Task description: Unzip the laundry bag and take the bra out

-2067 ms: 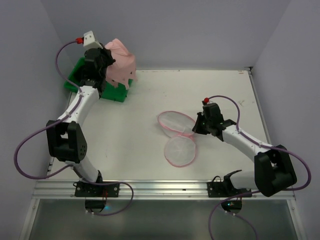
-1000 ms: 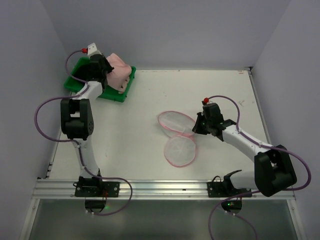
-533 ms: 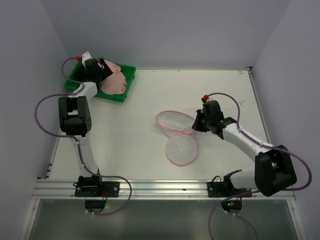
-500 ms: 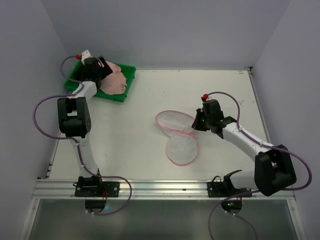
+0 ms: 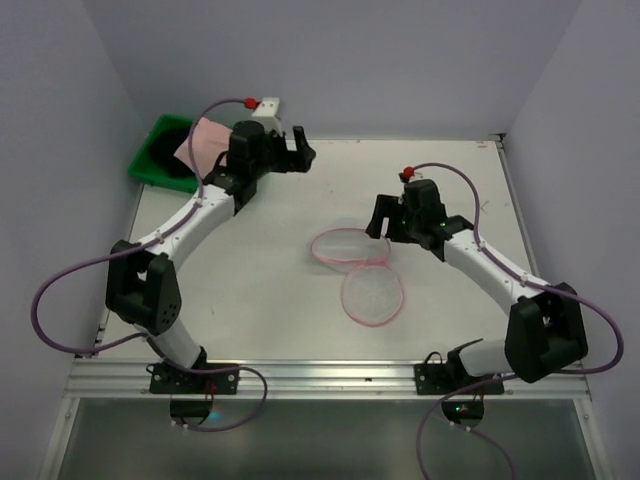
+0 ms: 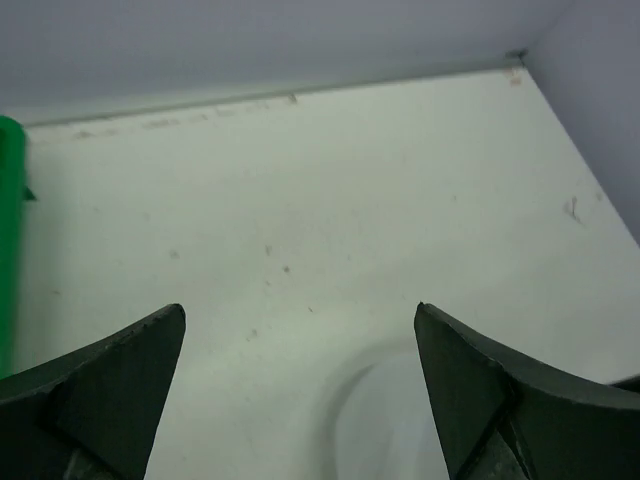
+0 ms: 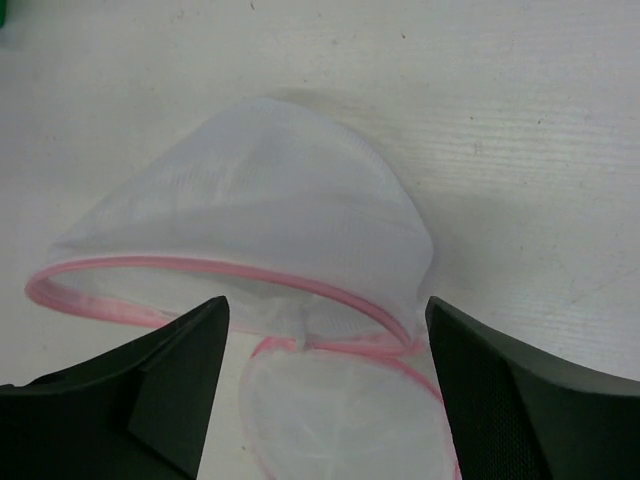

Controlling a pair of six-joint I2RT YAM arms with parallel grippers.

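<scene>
The laundry bag point(image 5: 348, 246) lies unzipped mid-table, its two mesh halves hinged together. Its long axis runs far-left to near-right, and the domed half's mouth faces the right gripper point(image 5: 377, 222). The light, limp mesh would likely crumple, so the firmer pink rim point(image 7: 200, 269) looks the best hold. The bra point(image 5: 205, 143), soft cloth, lies in the green tray point(image 5: 148, 152). The right gripper and the left gripper point(image 5: 303, 148) are both spread wide and hold nothing.
</scene>
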